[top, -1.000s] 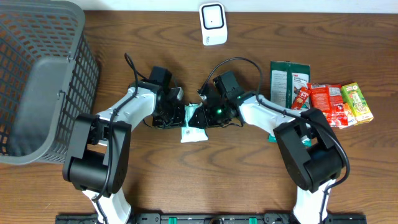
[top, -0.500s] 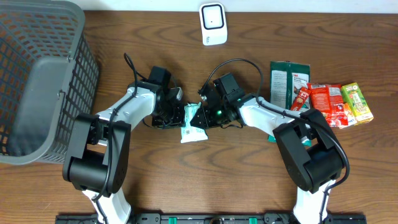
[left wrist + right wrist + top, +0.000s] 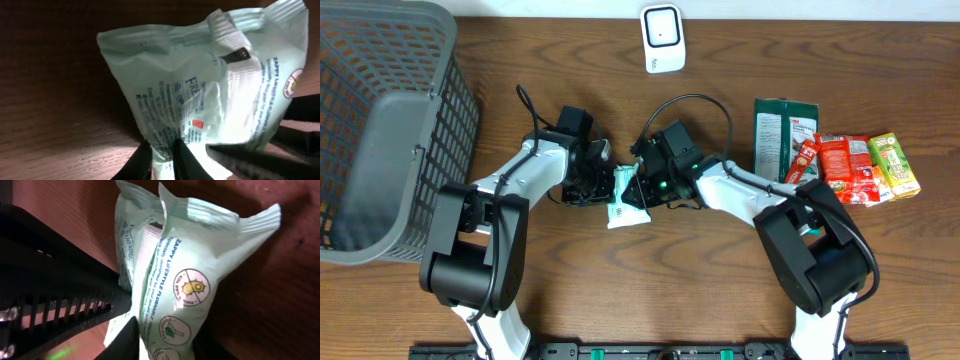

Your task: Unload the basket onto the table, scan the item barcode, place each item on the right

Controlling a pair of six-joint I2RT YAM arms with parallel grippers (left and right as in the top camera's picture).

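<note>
Overhead, the wipes packet [image 3: 626, 198] is seen at the middle of the table [image 3: 650, 290]. Its printed body is pinched in the narrow jaws of the left gripper [image 3: 160, 156], while the jaws of the right gripper [image 3: 167, 345] are still closing on it

Blue print on the pale green packet [image 3: 200, 260] reads "ZAPPY LIFESTYLE FLUSHABLE". Centre of the left wrist view shows "FRE"; the finer print is unreadable.

One pale mint plastic wipes packet [image 3: 623, 200] lies between the left gripper [image 3: 605, 186] and the right gripper [image 3: 638, 188]. One white boxy scanner [image 3: 662, 38] stands beyond them. One grey mesh basket [image 3: 380, 130] sits out past the left gripper. Past the right gripper lie one dark green pouch [image 3: 783, 133], two red foil packets [image 3: 847, 168] and one yellow-green carton [image 3: 894, 165].
</note>
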